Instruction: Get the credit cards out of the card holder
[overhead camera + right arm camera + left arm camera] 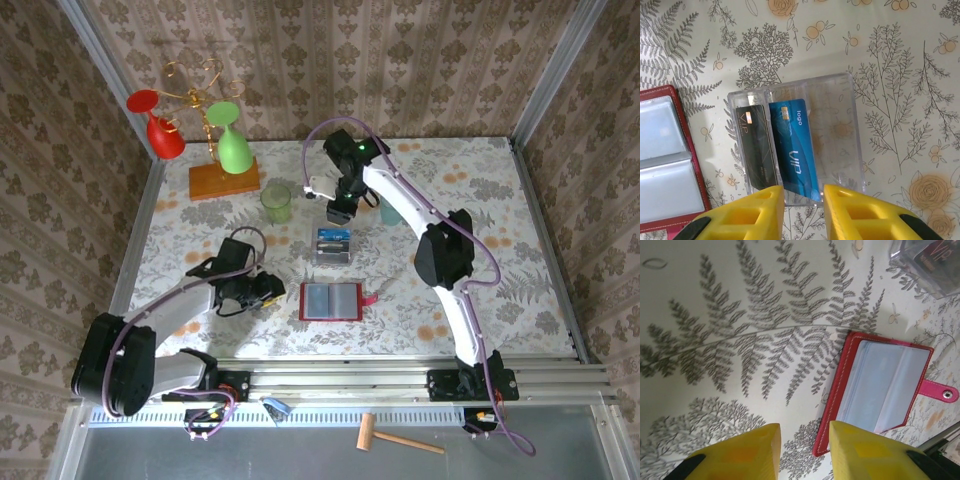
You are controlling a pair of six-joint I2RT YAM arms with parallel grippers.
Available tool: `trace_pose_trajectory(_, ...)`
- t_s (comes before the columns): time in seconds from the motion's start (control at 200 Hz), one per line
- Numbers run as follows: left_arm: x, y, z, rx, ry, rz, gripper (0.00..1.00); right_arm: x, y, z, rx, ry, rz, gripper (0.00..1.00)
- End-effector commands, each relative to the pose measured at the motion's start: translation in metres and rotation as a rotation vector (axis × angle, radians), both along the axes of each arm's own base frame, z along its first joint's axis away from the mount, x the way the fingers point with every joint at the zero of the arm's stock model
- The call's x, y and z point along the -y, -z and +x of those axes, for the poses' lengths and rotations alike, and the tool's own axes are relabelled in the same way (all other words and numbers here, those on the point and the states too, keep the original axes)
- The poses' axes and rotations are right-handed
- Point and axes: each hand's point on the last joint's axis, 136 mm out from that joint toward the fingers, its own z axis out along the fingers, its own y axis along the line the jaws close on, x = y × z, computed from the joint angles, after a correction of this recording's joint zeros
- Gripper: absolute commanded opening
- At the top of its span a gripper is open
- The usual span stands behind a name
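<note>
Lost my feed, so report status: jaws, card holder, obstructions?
Left gripper: jaws open, empty, beside card holder. Right gripper: jaws open by clear box holding two cards. Card holder lies open, unobstructed.

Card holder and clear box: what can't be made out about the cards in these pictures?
Left wrist: the card holder has cloudy, glary pockets, so what they hold cannot be told; part of its near edge is behind a yellow finger.
Right wrist: the card holder is cut off by the left edge.
Top: the cards in the clear box are too small to count.
</note>
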Motion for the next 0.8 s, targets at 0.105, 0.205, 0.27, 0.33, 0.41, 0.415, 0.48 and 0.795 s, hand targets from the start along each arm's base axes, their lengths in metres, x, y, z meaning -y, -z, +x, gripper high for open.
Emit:
trace_pose_trajectory(0.105,0.021,-0.017,0.021,0.078,0.06,-0.051,0.31,-0.003,-0.018,0.002,0.011,0.246,0.124,0.27)
trace_pose_trajectory(0.205,0.026,-0.016,0.026,0.081,0.063,-0.057,0.31,0.0,-0.014,-0.006,-0.019,0.352,0.162,0.28)
trace_pose_trajectory(0.27,0.036,-0.015,0.023,0.08,0.095,-0.062,0.31,0.002,-0.011,-0.012,-0.041,0.427,0.186,0.28)
trace_pose_trajectory(0.33,0.041,-0.015,0.025,0.081,0.105,-0.065,0.31,0.003,-0.011,-0.016,-0.056,0.503,0.218,0.28)
trace_pose_trajectory(0.41,0.048,-0.013,0.026,0.078,0.123,-0.069,0.31,0.005,-0.008,-0.022,-0.082,0.606,0.264,0.28)
trace_pose_trajectory(0.415,0.048,-0.013,0.026,0.077,0.124,-0.069,0.31,0.006,-0.008,-0.023,-0.084,0.612,0.268,0.28)
trace_pose_trajectory(0.48,0.053,-0.012,0.026,0.074,0.135,-0.07,0.3,0.007,-0.008,-0.028,-0.103,0.694,0.319,0.29)
trace_pose_trajectory(0.795,0.062,-0.005,0.021,0.059,0.152,-0.068,0.28,0.015,0.001,-0.057,-0.241,0.977,0.479,0.29)
